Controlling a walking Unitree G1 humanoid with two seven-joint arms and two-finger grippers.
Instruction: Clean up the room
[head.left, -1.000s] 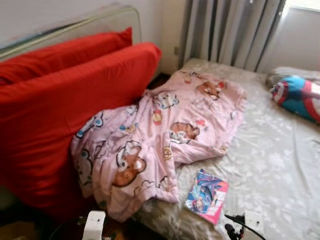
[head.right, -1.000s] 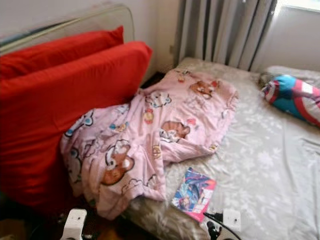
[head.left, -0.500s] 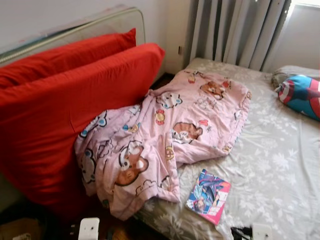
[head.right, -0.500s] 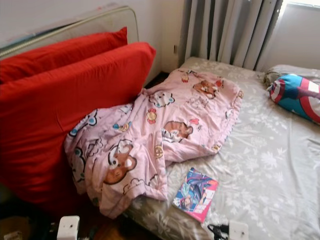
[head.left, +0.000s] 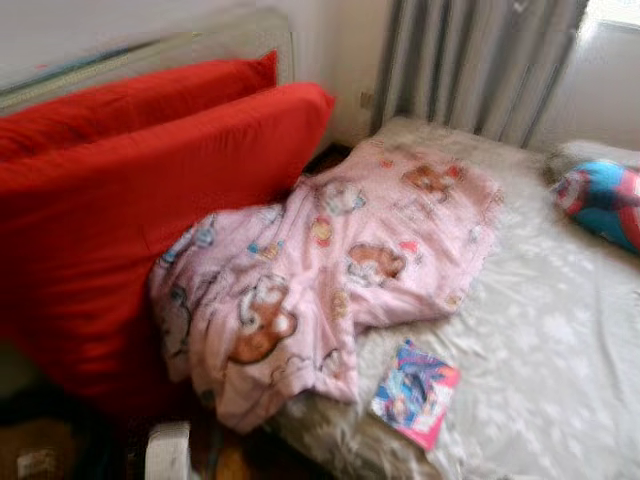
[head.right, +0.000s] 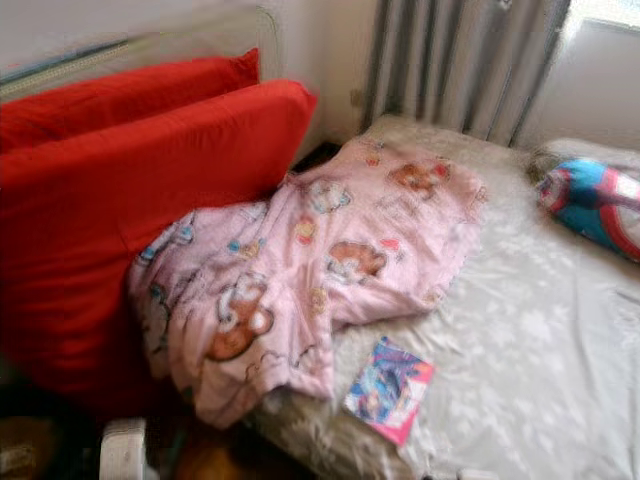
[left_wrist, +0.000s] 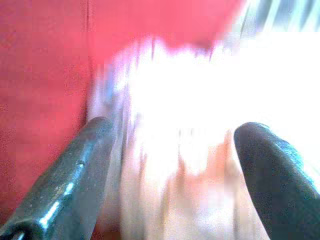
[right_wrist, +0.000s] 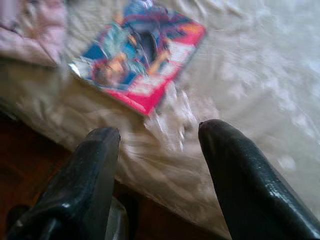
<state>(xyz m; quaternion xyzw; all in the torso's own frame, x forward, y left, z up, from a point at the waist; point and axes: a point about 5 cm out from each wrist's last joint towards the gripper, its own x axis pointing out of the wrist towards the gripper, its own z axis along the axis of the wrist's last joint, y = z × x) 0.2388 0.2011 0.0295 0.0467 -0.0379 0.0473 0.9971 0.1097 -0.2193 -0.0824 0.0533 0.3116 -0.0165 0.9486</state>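
Looking down, I see a book beside the pink blanket; my right gripper and left gripper are both spread, empty.

A home bedroom: a bed with a rumpled pink cartoon blanket, red pillows, grey curtains.

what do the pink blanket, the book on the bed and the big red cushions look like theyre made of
Pink blanket: soft printed fabric, likely cotton or fleece; it lies crumpled in loose folds.
Book: paper with a seemingly glossy printed cover; it lies flat and thin, with a slight sheen in the right wrist view.
Red cushions: matte woven cloth over padding, judging by the rounded edges and faint creases.
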